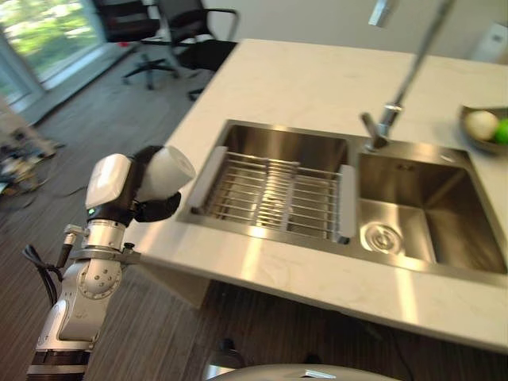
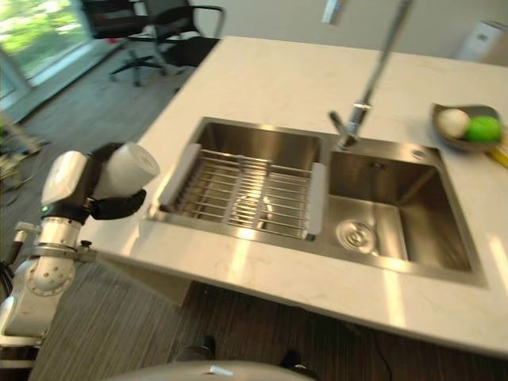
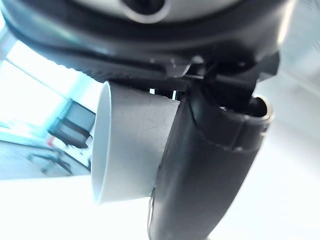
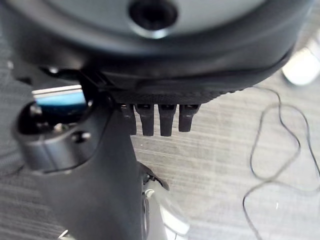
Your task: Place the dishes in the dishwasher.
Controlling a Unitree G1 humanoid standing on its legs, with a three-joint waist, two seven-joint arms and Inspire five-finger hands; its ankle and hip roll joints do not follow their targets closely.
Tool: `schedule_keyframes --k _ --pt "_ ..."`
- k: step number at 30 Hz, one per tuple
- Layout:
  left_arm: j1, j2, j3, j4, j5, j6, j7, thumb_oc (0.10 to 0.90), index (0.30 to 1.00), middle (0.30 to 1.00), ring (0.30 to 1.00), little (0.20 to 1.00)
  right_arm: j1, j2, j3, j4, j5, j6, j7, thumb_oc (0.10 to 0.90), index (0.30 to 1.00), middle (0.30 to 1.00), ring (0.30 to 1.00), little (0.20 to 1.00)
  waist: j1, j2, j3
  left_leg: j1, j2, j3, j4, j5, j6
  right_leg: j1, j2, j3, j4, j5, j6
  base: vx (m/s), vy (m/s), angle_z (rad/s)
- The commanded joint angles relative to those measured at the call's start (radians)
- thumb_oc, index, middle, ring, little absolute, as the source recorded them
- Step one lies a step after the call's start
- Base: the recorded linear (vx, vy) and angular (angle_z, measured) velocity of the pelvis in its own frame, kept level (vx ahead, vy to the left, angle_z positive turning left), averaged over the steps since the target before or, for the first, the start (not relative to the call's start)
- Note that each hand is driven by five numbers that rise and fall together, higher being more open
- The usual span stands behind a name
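Note:
A white cup [image 1: 169, 171] lies on its side in my left hand [image 1: 151, 208], whose dark fingers and thumb are curled round it. Cup and hand hang over the left edge of the white counter [image 1: 317, 79], beside the sink's left basin. Up close, the left wrist view has the cup [image 3: 130, 145] pressed against the thumb [image 3: 200, 165], its open mouth turned away from the palm. In the right wrist view my right hand [image 4: 160, 120] hangs over the grey floor, fingers relaxed and holding nothing.
A wire rack [image 1: 270, 190] fills the left basin of the steel double sink; the right basin [image 1: 429, 214] has a drain. A tall faucet [image 1: 389, 111] stands behind. A bowl of fruit [image 1: 484, 127] sits far right. Office chairs [image 1: 190, 32] stand beyond the counter.

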Motion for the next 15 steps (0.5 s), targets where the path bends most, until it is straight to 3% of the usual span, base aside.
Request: schedule_keyframes --k 1,2,3,4,6,10,15 --pt "-0.208 0.03 0.092 -0.017 -0.165 -0.098 0.161 0.4 0.3 0.3 0.3 0.3 -0.075 -0.016 0.002 0.029 -0.037 -0.033 -0.04 0.8 0.9 0.9 0.9 0.9 -0.022 -0.012 -0.004 -0.085 0.089 0.106 0.006 0.112 -0.082 0.053 -0.087 -0.125 -0.011 -0.126 0.106 -0.19 0.017 1.78" --pt "-0.199 0.01 0.112 -0.015 -0.194 -0.105 0.18 0.4 0.3 0.3 0.3 0.3 -0.088 -0.025 -0.003 0.028 -0.048 -0.03 -0.062 0.8 0.9 0.9 0.9 0.9 -0.043 -0.008 -0.014 -0.096 0.144 0.29 0.003 0.133 -0.072 0.054 -0.106 -0.2 -0.011 -0.119 0.104 -0.25 0.06 2.36" --pt "-0.199 0.01 0.113 -0.005 -0.203 -0.107 0.188 0.4 0.3 0.3 0.3 0.3 -0.093 -0.025 -0.001 0.018 -0.043 -0.031 -0.072 0.8 0.9 0.9 0.9 0.9 -0.054 -0.003 -0.019 -0.093 0.167 0.37 0.009 0.152 -0.073 0.054 -0.111 -0.218 -0.01 -0.113 0.102 -0.21 0.097 2.4" --pt "-0.199 0.01 0.114 -0.003 -0.205 -0.109 0.189 0.4 0.3 0.3 0.3 0.3 -0.094 -0.026 0.001 0.017 -0.043 -0.03 -0.073 0.8 0.9 0.9 0.9 0.9 -0.054 -0.003 -0.019 -0.092 0.167 0.373 0.006 0.154 -0.073 0.053 -0.111 -0.217 -0.01 -0.113 0.102 -0.12 0.093 2.59" --pt "-0.194 -0.002 0.092 0.028 -0.246 -0.129 0.193 0.4 0.3 0.3 0.3 0.3 -0.102 -0.005 -0.009 -0.024 -0.003 -0.036 -0.091 0.8 0.9 0.9 0.9 0.9 -0.085 0.005 -0.033 -0.066 0.223 0.506 0.026 0.177 -0.075 0.056 -0.122 -0.251 -0.005 -0.092 0.089 -0.13 0.2 1.67" --pt "-0.164 -0.024 0.079 0.034 -0.253 -0.123 0.176 0.4 0.3 0.3 0.3 0.3 -0.107 0.045 0.002 -0.049 0.039 -0.043 -0.087 0.8 0.9 0.9 0.9 0.9 -0.09 0.002 -0.053 -0.05 0.216 0.488 0.054 0.122 -0.068 0.064 -0.128 -0.264 -0.001 -0.08 0.078 -0.07 0.167 0.63" --pt "-0.152 -0.033 0.049 0.033 -0.255 -0.127 0.151 0.4 0.3 0.3 0.3 0.3 -0.108 0.083 0.008 -0.056 0.067 -0.048 -0.085 0.8 0.9 0.9 0.9 0.9 -0.096 -0.019 -0.071 -0.045 0.205 0.515 0.018 0.109 -0.049 0.073 -0.147 -0.322 0.003 -0.045 0.09 -0.03 0.253 0.78"
